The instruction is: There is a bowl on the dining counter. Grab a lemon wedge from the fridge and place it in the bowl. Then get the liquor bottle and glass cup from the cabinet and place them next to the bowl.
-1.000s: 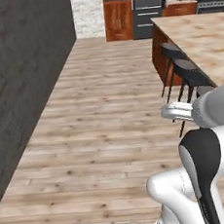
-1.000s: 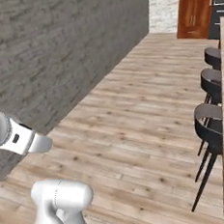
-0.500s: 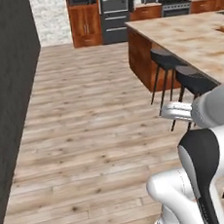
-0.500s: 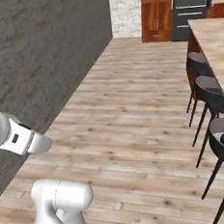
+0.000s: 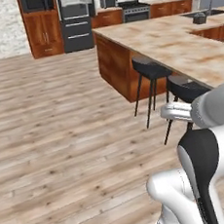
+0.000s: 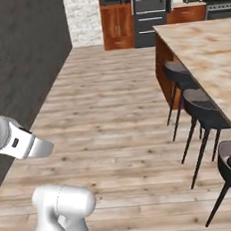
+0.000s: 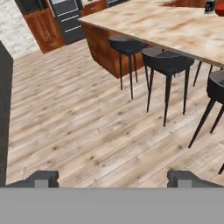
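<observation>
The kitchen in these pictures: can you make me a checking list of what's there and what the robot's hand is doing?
Surface: the dining counter has a pale, stone-look top and brown sides; a small dark thing stands at its far end, too small to tell what.
Job's things: the fridge's upper part stands open at the far wall. Bowl, lemon wedge, bottle and cup: none made out for sure.
Clutter: nothing seen on the wooden floor.
Hand: the hand is open, its fingertips wide apart, holding nothing, pointing at the floor.
Cables: nothing seen.
Surroundings: black stools line the counter; brown cabinets stand beside the fridge; a dark grey wall runs along the left.
</observation>
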Tool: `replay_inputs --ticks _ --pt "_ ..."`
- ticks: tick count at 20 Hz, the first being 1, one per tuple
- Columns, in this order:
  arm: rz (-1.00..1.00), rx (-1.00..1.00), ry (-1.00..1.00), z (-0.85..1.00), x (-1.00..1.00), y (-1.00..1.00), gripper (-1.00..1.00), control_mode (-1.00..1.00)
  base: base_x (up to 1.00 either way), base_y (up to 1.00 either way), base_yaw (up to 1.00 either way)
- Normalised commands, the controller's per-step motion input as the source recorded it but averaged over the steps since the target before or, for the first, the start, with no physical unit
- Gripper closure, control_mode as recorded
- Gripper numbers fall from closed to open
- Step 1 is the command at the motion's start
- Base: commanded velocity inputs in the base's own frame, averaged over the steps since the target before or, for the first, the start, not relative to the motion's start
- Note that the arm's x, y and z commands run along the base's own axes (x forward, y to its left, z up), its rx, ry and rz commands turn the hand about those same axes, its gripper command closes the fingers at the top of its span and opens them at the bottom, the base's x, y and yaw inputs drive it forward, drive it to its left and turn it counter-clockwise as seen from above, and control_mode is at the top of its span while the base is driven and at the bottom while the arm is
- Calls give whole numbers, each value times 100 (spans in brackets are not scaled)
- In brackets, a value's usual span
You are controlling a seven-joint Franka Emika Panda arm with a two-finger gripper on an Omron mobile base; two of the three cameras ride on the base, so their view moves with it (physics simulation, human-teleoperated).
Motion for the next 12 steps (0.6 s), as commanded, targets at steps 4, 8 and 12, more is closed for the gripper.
replay_inputs --ticks 4,8,12 --pt "0 0 0 0 0 0 -100 100 100 41 -40" --pt "0 0 0 0 0 0 -100 100 100 41 -39" --pt "0 0 0 0 0 0 -100 100 100 45 -39"
